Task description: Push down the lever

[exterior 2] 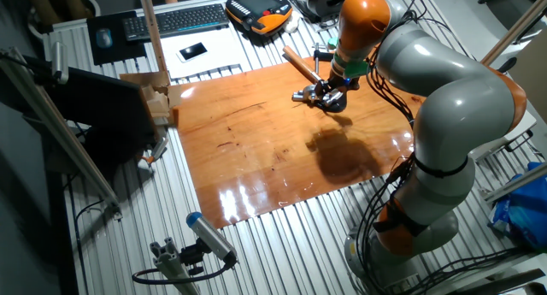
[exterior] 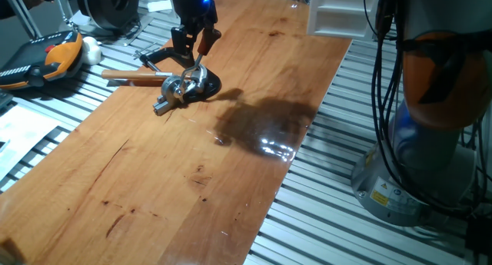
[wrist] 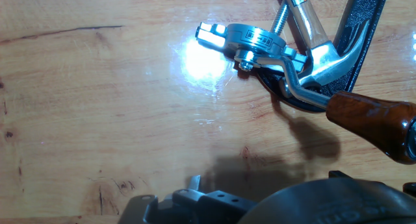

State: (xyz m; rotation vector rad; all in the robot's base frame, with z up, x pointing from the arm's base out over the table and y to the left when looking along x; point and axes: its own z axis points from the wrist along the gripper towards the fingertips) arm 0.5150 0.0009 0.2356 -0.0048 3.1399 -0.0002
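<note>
Jaws parted — not astride lever (exterior: 197, 62); knob outside.

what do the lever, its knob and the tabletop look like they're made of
Lever: thin rod that looks like polished metal, with bright mirror-like glints. Knob: reddish-brown with darker streaks, probably varnished wood, though glossy plastic can't be ruled out. Tabletop: wood with visible grain and knots, under a glossy clear coat that reflects the lights.
</note>
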